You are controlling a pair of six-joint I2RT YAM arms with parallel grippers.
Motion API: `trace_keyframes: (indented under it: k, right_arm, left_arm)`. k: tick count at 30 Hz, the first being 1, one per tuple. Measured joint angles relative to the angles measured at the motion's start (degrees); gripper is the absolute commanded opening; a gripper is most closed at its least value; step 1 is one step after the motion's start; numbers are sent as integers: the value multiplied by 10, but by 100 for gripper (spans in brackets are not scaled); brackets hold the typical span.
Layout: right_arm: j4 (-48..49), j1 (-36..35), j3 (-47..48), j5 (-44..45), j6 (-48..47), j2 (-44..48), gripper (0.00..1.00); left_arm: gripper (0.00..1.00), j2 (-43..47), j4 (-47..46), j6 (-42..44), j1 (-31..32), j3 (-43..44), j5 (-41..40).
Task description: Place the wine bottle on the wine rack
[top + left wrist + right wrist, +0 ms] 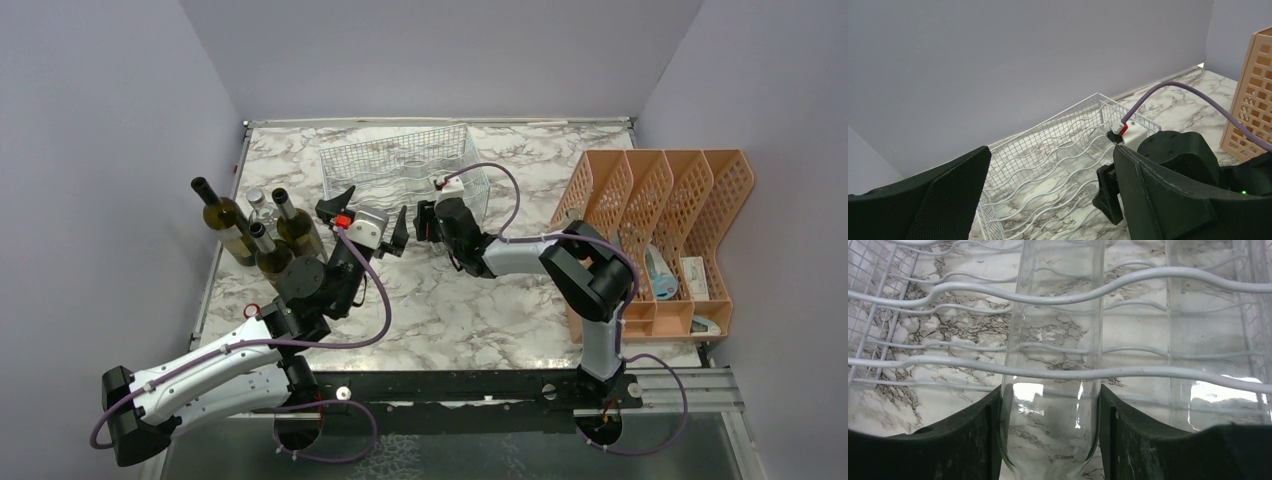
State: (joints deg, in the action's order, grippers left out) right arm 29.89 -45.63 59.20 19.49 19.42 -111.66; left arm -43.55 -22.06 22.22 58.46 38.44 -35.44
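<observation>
Left arm: the left arm (pixel 210 375) is reaching from the near desk edge toward the wine rack (pixel 395 165) and is stopping short of the rack's near-left corner.
Desk: the marble-patterned desk (pixel 450 310) is carrying the rack on its far half.
Standing bottles: several green bottles (pixel 228 228) are standing upright in a cluster to the left of the rack, apart from it.
Left jaws: the left jaws are hanging spread wide just in front of the rack's near-left corner, with nothing between them, and are facing out over the rack.
Right arm: the right arm (pixel 590 275) is stretching in from the rack's near-right side, with a purple cable (pixel 500 185) looping over the rack's near-right corner.
Right jaws: the right jaws are sitting at the rack's near edge, just right of the left jaws, and are pinching the neck end of the clear wine bottle (pixel 1050 340), one pad on each side of the glass.
Clear wine bottle: it is lying on its side inside the rack along one wavy cradle, its neck pointing toward the rack's near side. The white wires are crossing it in the wrist view, and I cannot tell whether its weight is resting on them.
Second bottle: another clear bottle (pixel 1203 340) is lying parallel in the next cradle to the right.
Orange divider tray: the orange divider tray (pixel 700 200) is standing well to the right of the rack and is holding a few small items.
</observation>
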Motion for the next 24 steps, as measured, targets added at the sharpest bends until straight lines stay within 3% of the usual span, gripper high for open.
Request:
trace_keyframes:
  k: [3,12,18,24]
  right_arm:
    - [-3,3,14,3,0,-10,21]
    - [-60,16,63,3,7,-42,47]
    - [-73,18,73,3,13,-43,75]
    - [-76,19,71,-3,12,-38,83]
  left_arm:
    - [99,-1,-2,2,-2,0,0]
    - [99,-8,-6,11,-4,0,0]
    - [99,-12,-7,13,-8,0,0]
    - [99,-18,-7,10,-14,0,1]
